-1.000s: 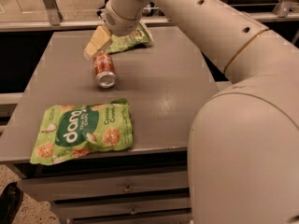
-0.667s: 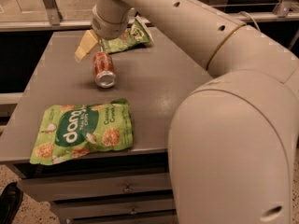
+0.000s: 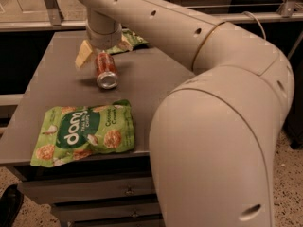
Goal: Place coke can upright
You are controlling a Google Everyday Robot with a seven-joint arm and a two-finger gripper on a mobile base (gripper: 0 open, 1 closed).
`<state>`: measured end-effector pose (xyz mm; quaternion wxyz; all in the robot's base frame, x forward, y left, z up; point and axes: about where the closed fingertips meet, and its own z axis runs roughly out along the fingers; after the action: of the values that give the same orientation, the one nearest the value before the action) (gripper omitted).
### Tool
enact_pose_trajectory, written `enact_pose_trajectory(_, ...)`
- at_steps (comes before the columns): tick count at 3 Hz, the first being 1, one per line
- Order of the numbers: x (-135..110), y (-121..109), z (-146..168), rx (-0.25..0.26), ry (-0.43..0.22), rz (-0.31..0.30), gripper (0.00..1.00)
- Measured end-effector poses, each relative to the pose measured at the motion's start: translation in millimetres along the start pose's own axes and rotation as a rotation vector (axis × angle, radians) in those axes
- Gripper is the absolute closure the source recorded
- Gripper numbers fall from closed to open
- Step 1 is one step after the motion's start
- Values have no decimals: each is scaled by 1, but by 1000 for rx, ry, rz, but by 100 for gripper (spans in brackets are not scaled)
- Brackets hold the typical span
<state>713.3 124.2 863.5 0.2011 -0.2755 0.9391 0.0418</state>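
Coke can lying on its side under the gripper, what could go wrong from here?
The coke can lies on its side, so it may roll away if one finger of the open gripper, straddling its far end, nudges it. A finger might also snag the green bag just behind.

Glossy metal coke can (image 3: 105, 69) is pictured on matt grey surface (image 3: 57, 84), smooth cream plastic claw (image 3: 104, 51) spread just above it.

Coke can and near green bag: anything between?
Camera view: only bare grey tabletop between the red metal coke can and green snack bag; gripper at the can.
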Motion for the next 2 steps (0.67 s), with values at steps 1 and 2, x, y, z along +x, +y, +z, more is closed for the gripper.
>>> enact_pose_trajectory(1, 2, 3, 10, 74, 42, 57, 0)
enact_pose_trajectory(2, 3, 3, 14, 110, 64, 80, 0)
